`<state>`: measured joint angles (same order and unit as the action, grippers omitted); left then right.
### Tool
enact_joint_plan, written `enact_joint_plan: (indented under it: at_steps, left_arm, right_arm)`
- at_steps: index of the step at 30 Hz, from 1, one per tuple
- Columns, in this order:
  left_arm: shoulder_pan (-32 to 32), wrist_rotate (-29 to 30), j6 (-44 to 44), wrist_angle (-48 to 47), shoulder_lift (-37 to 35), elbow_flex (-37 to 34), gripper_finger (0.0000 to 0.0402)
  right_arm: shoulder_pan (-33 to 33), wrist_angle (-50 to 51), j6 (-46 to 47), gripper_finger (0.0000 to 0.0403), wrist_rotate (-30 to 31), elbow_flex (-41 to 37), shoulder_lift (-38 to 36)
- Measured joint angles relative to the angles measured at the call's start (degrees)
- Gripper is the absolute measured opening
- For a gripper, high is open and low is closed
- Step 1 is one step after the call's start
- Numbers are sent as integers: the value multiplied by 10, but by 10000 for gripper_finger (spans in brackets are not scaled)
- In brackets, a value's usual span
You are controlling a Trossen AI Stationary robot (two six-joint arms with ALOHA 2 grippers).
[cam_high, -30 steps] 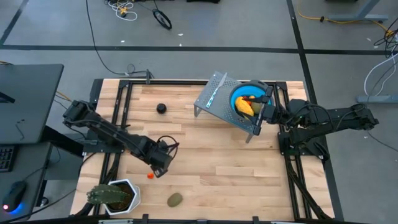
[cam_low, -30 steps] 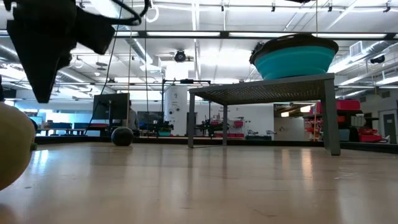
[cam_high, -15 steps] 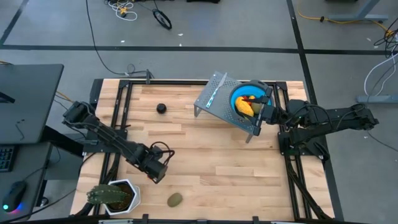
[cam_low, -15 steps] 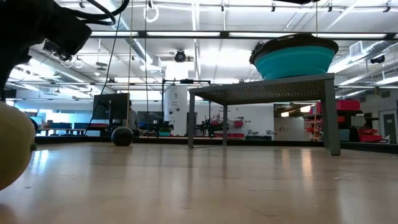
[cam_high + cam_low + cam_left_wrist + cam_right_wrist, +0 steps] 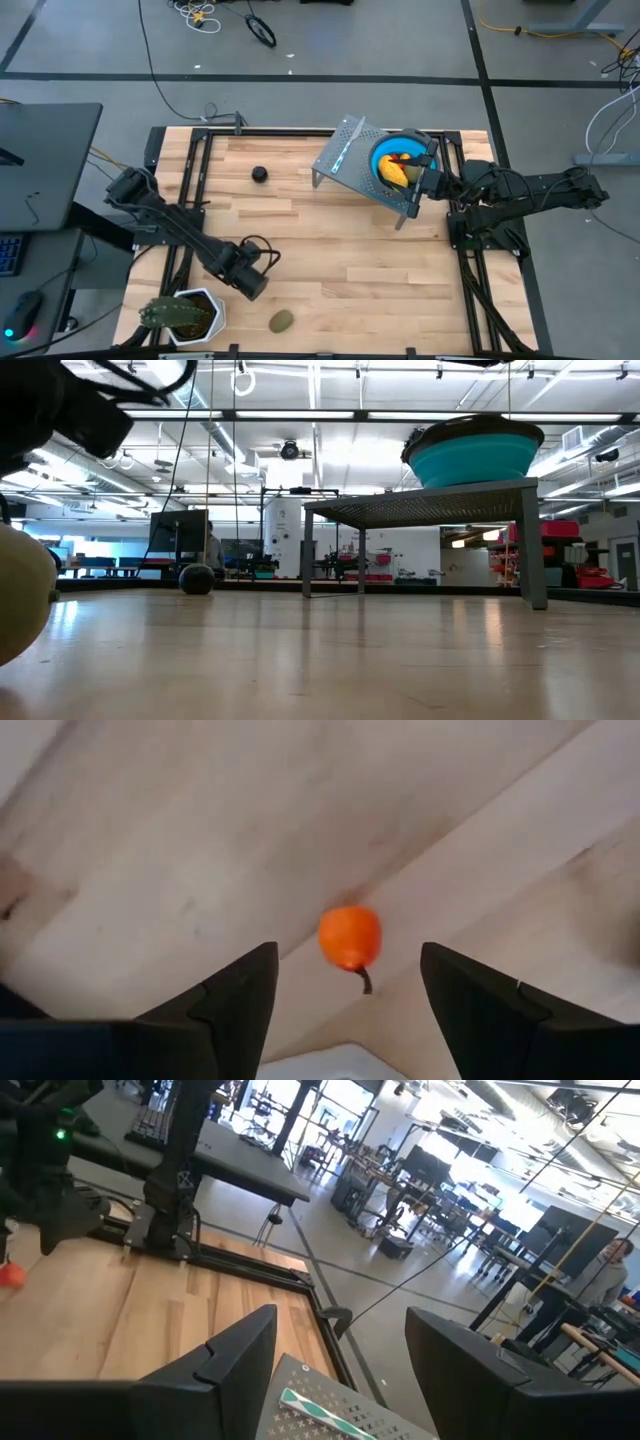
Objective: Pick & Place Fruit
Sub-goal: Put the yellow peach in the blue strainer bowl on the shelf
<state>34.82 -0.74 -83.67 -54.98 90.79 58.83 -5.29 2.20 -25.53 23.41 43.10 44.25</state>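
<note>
Orange and small, a stemmed toy fruit is lying on the wooden worktop between the spread, empty jaws of the left gripper, which is being held low near the potted plant. An olive oval fruit is resting beside that pot, a dark round fruit is sitting well apart, and yellow and orange fruit is being kept in the blue bowl on the metal stand. The right gripper is being held by that stand, jaws spread with nothing between them.

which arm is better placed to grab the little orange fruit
Left. Its tool hangs open right over the orange fruit near the plant pot. The right tool sits across the table by the blue bowl.
</note>
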Motion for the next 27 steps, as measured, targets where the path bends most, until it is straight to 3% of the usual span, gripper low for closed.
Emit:
enact_joint_plan:
  at_steps: [4, 12, 18, 27]
  left_arm:
    - [-2, -35, -4, 8, 13, 0, 257]
    - [9, -11, -17, 31, 19, -1, 257]
    - [15, -36, -43, 55, 31, -32, 257]
    - [19, -17, -45, 117, 32, -62, 257]
  right_arm:
    - [0, 0, 1, 233, 0, 0, 0]
    - [0, -2, 5, 233, -1, 0, 0]
    - [0, -2, 6, 233, -1, 0, 0]
    - [0, -2, 6, 233, -1, 0, 0]
